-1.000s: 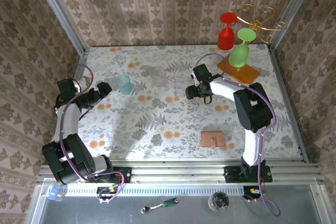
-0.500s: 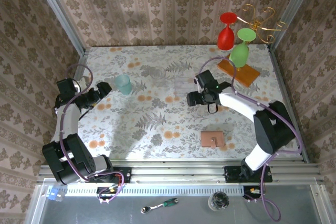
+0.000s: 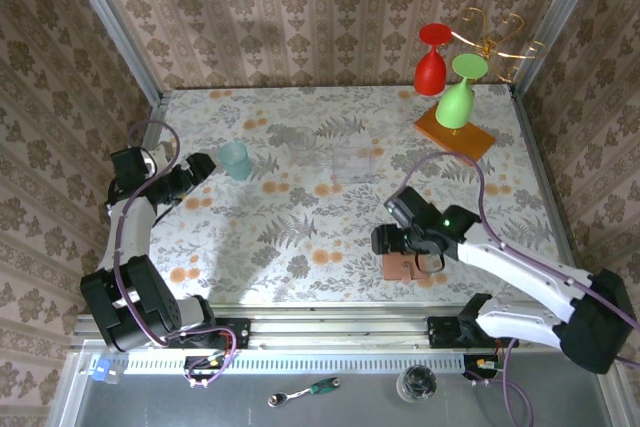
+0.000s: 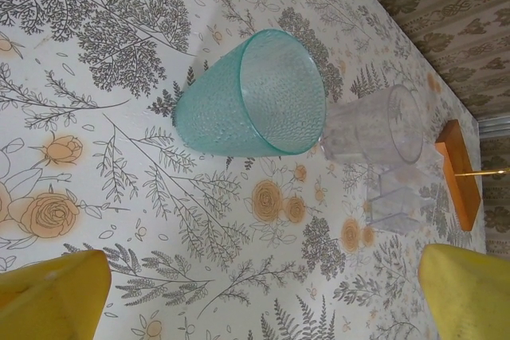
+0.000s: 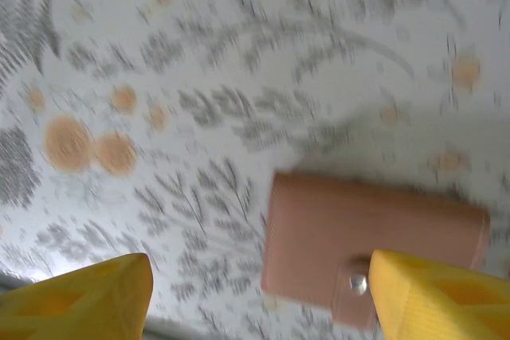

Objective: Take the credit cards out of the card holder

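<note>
Your right hand (image 5: 259, 292) hangs over the card holder (image 5: 366, 248) with its two yellow fingers (image 5: 88, 300) spread wide and nothing between them but bench and leather. The wrist picture is blurred, so you cannot tell whether either finger touches the holder. From that camera the holder sits off-centre in the gap. Its left edge falls about midway between the fingers, and its snap tab (image 5: 356, 288) lies right against the right-hand finger. The other finger stands well clear over the flowered bench (image 5: 199, 77).

The holder lies flat and folded shut, tan outer face up, with the tab wrapped over its near edge. From above you see it close to the front edge of the bench, right of centre, partly covered by the right hand.

Your left hand (image 4: 259, 308) is far off on the left side of the bench, fingers fully apart and gripping nothing. The teal cup (image 4: 251, 93) stands upright ahead of it, with a clear cup (image 4: 374, 129) just beyond.
</note>
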Action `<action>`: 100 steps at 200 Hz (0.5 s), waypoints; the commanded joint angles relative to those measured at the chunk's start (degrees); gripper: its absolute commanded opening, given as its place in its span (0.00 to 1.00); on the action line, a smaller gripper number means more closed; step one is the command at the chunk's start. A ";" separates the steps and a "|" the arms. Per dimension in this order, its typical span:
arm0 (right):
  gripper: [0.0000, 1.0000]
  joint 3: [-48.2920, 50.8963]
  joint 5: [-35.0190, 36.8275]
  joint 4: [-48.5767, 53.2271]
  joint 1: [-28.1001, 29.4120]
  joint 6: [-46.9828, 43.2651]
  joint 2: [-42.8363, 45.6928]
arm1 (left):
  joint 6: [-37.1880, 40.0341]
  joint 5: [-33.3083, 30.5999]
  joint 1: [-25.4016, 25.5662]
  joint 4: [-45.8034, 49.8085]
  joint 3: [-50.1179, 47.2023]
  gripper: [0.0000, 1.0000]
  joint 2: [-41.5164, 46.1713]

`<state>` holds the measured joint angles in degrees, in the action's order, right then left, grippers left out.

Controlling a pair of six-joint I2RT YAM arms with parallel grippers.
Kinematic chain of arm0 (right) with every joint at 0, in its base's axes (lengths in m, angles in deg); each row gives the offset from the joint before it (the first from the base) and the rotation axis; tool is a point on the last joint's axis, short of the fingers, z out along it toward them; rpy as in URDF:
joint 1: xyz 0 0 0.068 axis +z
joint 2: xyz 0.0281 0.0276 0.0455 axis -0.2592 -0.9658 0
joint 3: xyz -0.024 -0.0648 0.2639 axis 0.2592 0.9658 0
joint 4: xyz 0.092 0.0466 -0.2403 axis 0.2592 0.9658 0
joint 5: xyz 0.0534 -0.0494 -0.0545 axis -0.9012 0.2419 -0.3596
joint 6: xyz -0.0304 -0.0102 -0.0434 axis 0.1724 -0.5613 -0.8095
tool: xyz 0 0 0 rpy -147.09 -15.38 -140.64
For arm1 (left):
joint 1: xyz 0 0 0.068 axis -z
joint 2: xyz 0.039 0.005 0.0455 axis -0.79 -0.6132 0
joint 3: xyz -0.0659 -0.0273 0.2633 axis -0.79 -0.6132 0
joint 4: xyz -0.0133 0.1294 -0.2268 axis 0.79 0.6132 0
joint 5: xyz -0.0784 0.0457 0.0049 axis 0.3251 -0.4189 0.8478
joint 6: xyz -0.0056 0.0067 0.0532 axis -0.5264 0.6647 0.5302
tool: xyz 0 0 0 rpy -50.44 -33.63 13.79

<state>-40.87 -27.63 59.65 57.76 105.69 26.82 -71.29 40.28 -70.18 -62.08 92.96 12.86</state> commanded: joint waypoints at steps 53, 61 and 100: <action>0.87 15.34 -4.76 -4.08 4.68 20.87 9.41 | 1.42 -0.38 1.61 1.59 0.06 1.00 2.67; 0.89 15.95 -4.63 -4.81 4.69 21.64 9.31 | 1.96 -0.89 1.89 2.16 0.23 1.00 3.02; 0.96 16.81 -2.50 -7.81 4.14 23.16 8.48 | 3.15 -2.52 2.43 3.20 0.34 1.00 4.30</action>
<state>-24.58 -31.74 55.19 62.05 125.16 35.39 -70.26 38.92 -68.26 -60.81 92.96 15.66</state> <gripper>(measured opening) 0.953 0.999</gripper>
